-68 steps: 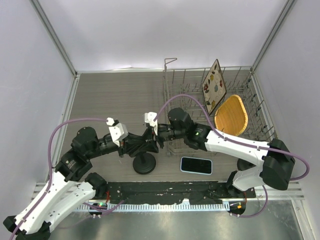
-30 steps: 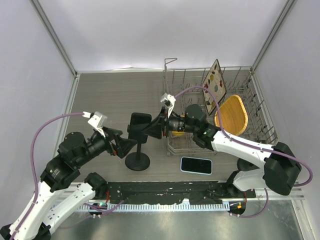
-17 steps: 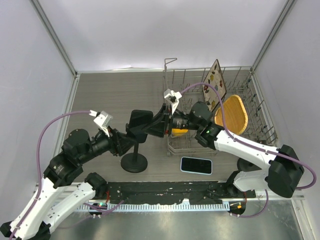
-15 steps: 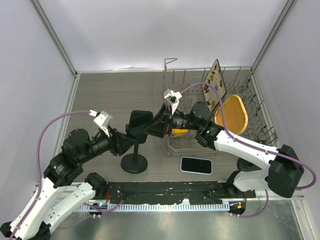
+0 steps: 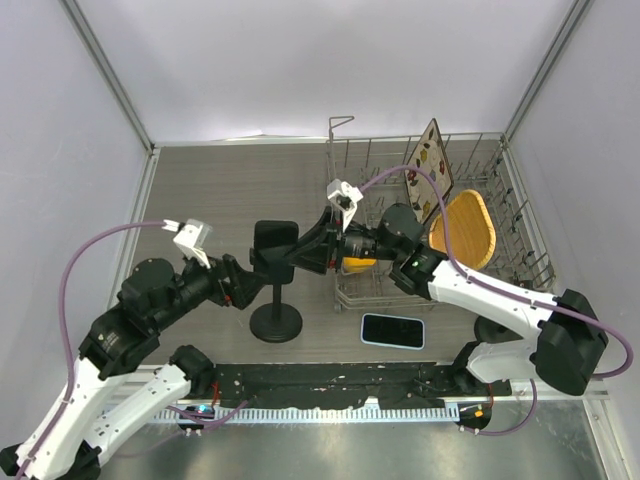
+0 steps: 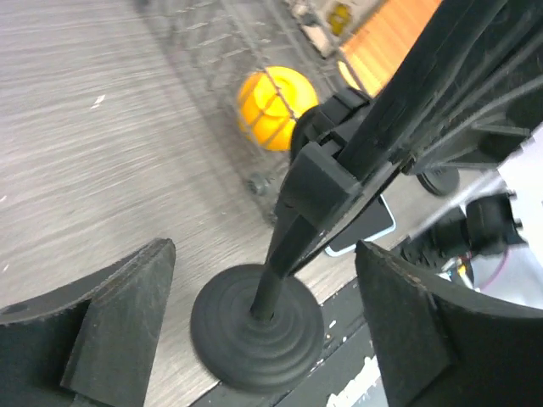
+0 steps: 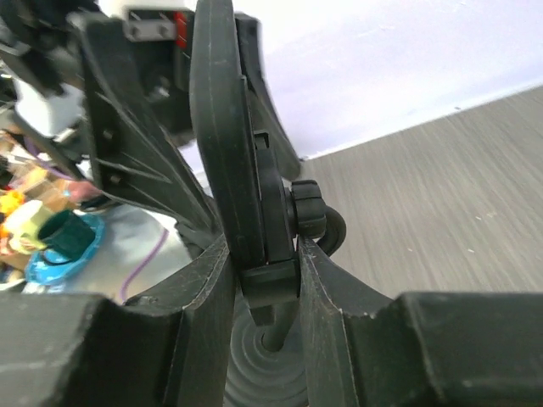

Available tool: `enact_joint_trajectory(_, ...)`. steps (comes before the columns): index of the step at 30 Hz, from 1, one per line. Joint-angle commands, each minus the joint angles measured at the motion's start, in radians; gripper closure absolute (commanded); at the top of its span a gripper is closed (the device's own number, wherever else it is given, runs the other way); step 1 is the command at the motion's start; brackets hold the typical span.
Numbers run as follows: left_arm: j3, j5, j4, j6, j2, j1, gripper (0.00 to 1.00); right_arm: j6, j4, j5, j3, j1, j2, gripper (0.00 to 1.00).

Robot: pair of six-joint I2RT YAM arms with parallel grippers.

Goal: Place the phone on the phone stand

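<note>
The right fingers [image 7: 339,314] clench the tilted cradle of the phone stand [image 5: 276,322], probably to angle it. The left fingers [image 6: 119,297] stand released either side of its stem. The phone [image 5: 393,330] lies flat on the worktop [image 5: 220,190], at three o'clock from the base.

Bright, even light falls from above; a soft shadow rings the stand [image 5: 276,320] base; the pale wall [image 5: 320,60] looks slightly washed out; left wrist view is motion-blurred; right wrist foreground is dark, unfocused.

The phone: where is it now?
In the top view, the phone lies flat on the table, right of the phone stand, beside the dish rack.
</note>
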Motion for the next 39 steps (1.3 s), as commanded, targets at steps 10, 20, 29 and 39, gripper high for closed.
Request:
enact_joint_trajectory(10, 0.226, -0.329, -0.181, -0.14, -0.066, 0.008, 0.09, -0.301, 0.243, 0.305, 0.032, 0.068, 0.097, 0.99)
enact_joint_trajectory(20, 0.188, -0.28, -0.164, -0.15, -0.024, 0.008, 0.13, -0.699, 0.496, 0.513, -0.04, 0.27, 0.243, 1.0)
enact_joint_trajectory(29, 0.118, -0.318, -0.147, -0.147, -0.103, 0.008, 0.13, -0.812, 0.674, 0.71, -0.241, 0.404, 0.26, 0.99)
enact_joint_trajectory(39, 0.132, -0.335, -0.172, -0.137, -0.098, 0.008, 0.13, -0.359, 0.637, 0.828, -0.324, 0.428, 0.261, 0.99)
